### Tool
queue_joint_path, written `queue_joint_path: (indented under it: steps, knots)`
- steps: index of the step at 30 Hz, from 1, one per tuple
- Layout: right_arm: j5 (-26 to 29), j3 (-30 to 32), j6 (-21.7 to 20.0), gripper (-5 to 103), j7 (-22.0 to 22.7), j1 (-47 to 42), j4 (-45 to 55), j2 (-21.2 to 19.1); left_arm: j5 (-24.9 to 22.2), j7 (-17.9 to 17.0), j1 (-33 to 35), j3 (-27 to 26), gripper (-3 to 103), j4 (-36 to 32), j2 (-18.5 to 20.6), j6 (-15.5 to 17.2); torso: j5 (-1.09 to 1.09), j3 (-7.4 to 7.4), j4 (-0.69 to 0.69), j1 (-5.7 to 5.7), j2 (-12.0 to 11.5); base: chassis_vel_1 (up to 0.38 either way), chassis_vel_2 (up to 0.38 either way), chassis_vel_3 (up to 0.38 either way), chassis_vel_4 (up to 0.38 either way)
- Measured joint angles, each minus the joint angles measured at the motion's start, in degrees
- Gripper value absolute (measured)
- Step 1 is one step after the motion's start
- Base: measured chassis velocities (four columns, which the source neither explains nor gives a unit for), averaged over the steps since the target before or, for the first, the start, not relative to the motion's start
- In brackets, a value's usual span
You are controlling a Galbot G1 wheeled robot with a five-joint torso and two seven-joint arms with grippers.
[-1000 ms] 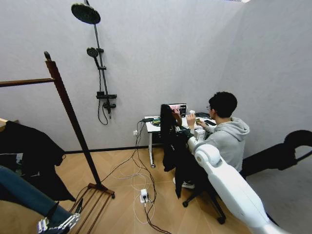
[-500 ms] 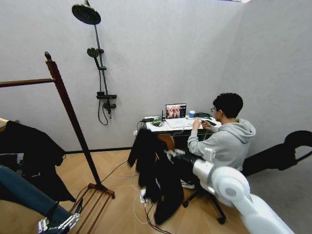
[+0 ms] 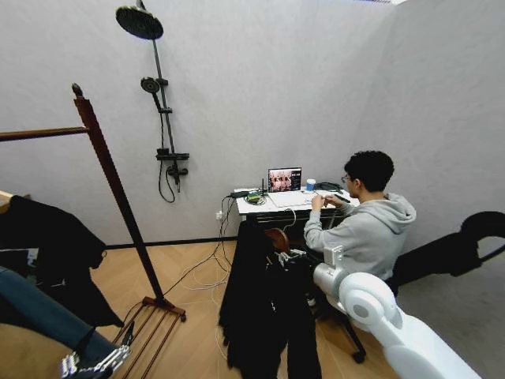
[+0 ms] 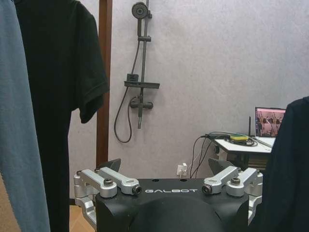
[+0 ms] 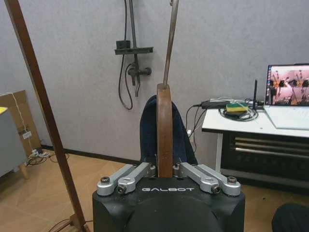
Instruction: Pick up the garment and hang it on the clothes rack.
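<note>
Your left gripper (image 4: 170, 186) waits idle, fingers spread. The clothes rack (image 3: 110, 178) rail on the left is still bare of the garment (image 3: 264, 316), which hangs mid-room, its wooden hanger (image 5: 164, 128) clamped by the right gripper (image 5: 164, 170). Pickup done; hanging remains.

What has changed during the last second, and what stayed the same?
The right gripper, shut on the wooden hanger, carried the garment from beside the desk toward the robot and lower. The clothes rack and left gripper stayed put.
</note>
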Motion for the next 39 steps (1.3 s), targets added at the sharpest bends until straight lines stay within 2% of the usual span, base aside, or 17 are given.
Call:
queue_joint_path:
  steps: [14,25,28,30,31,34,39]
  knots:
    - [-4.9,2.0,2.9,9,-1.2,-3.3,-0.2,0.6,0.0,0.0,0.0,0.0,100,0.0,0.0,0.0,0.0,0.0,-0.01,0.0,0.0,0.0,0.0,0.0,0.0]
    - [-5.9,1.7,4.6,9,-1.4,-4.4,0.1,0.7,0.0,0.0,0.0,0.0,100,0.0,0.0,0.0,0.0,0.0,0.0,0.01,0.0,-0.063,0.081,0.087,-0.069]
    - [-8.0,1.7,5.4,9,-3.8,-5.5,0.8,0.9,0.0,0.0,0.0,0.0,100,0.0,0.0,0.0,-0.01,0.0,0.0,0.02,0.0,-0.093,0.163,0.184,-0.087]
    - [-14.3,2.0,7.0,9,-9.9,-7.7,1.3,0.6,0.0,0.0,0.0,0.0,100,0.0,0.0,0.0,0.0,0.01,0.01,0.03,0.0,-0.05,0.145,0.157,-0.078]
    - [-14.3,2.0,7.0,9,-9.9,-7.7,1.3,0.6,0.0,0.0,0.0,0.0,100,0.0,0.0,0.0,0.0,0.01,0.01,0.03,0.0,-0.05,0.13,0.15,-0.068]
    - [-17.7,2.2,7.7,9,-13.5,-9.5,2.2,0.3,0.0,0.0,0.0,0.0,100,0.0,0.0,0.0,-0.02,0.01,-0.01,0.04,0.0,-0.023,0.109,0.126,0.004]
    - [-19.5,1.9,8.6,9,-16.0,-10.3,2.6,-0.1,0.0,0.0,0.0,0.0,100,0.0,0.0,0.0,0.01,0.0,-0.02,0.01,0.0,0.06,0.075,0.086,0.076]
